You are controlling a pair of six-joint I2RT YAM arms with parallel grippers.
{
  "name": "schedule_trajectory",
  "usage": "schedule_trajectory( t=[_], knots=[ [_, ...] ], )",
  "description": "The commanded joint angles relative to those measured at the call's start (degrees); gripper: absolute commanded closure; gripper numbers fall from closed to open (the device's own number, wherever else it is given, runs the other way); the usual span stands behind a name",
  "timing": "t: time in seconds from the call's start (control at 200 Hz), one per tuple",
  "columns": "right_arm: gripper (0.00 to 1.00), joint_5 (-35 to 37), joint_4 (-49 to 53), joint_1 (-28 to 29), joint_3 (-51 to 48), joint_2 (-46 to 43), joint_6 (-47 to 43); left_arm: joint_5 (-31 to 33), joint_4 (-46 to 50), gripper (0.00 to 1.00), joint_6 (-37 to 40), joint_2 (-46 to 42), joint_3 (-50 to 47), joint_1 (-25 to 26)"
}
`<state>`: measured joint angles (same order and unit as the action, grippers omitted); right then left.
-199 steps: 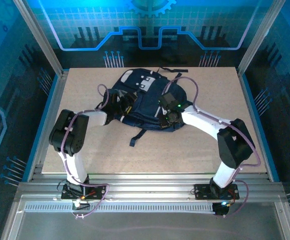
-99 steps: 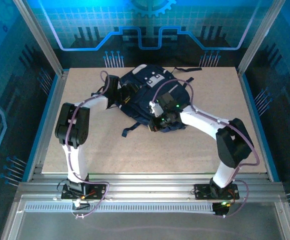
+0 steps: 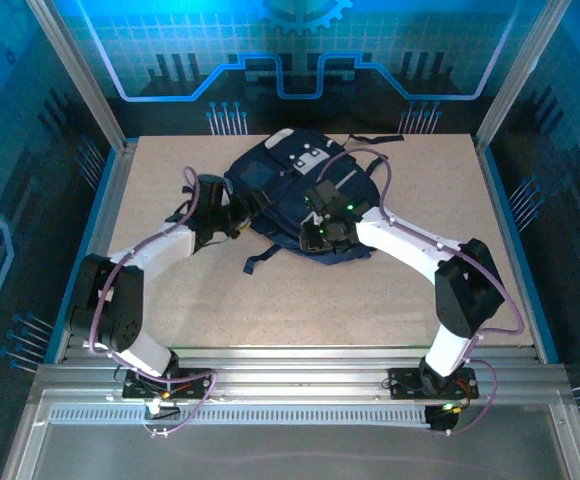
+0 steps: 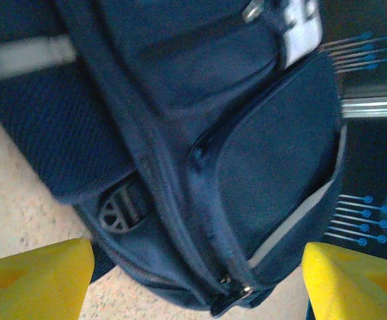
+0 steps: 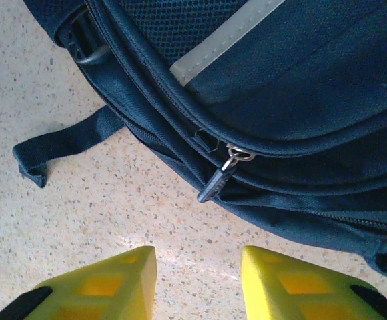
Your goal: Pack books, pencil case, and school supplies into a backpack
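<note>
I'm working inside a blue-lit booth with an aluminium frame. The back wall carries a gear outline and circuit-style lines, and a speckled beige table (image 3: pixel 390 300) fills the floor of it. The backpack (image 3: pixel 290 185) lies toward the far middle of that board, with its pale patch turned to the back wall and a loose strap (image 5: pixel 67 147) trailing onto the board on the near side.

My left gripper (image 4: pixel 193 287) stands at the bag's left flank. Its yellow fingers (image 4: pixel 33 280) are spread wide with nothing between them, and the front pocket and a black buckle (image 4: pixel 117 210) lie ahead of it. I judge it is parked there to steady or nudge the bag while the other arm works.

My right gripper (image 5: pixel 197 267) hovers low over the board at the bag's near edge. Its jaws are moderately apart and empty, and they point at a dark zip pull (image 5: pixel 217 180) hanging from its slider. That line-up suggests the pull is what I would pinch next. I cannot tell whether the zip is fully run home at that spot.

The pale patch (image 3: pixel 305 158) has small dark marks, and in the left wrist view it is blurred. I can read no brand or lettering anywhere.
</note>
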<state>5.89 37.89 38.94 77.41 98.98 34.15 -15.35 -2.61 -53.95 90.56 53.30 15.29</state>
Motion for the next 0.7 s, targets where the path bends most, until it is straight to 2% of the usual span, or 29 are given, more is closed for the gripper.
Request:
schedule_trajectory(
  t=[0.0,0.14,0.32,0.415,0.5,0.695],
  knots=[
    [0.63,7.2,0.2,2.3,0.6,1.0,6.3,1.7,-7.4,0.18,-5.6,2.2,-2.7,2.0],
    [0.66,11.1,0.5,2.8,3.1,5.7,9.4,2.6,-14.8,0.19,-9.6,5.7,-5.4,3.7],
    [0.65,14.0,0.2,2.8,5.8,11.8,11.5,4.5,-18.3,0.19,-11.5,9.6,-5.9,6.7],
    [0.88,15.9,1.4,3.0,6.8,13.0,11.6,5.1,-21.0,0.2,-12.5,12.1,-6.4,7.5],
    [1.0,15.9,0.9,3.0,5.0,11.1,11.1,5.0,-23.5,0.2,-14.0,14.6,-6.4,7.5],
    [1.0,8.9,-0.8,2.9,2.0,5.0,6.0,5.2,-25.6,0.19,-15.4,19.1,-3.7,7.5]
  ],
)
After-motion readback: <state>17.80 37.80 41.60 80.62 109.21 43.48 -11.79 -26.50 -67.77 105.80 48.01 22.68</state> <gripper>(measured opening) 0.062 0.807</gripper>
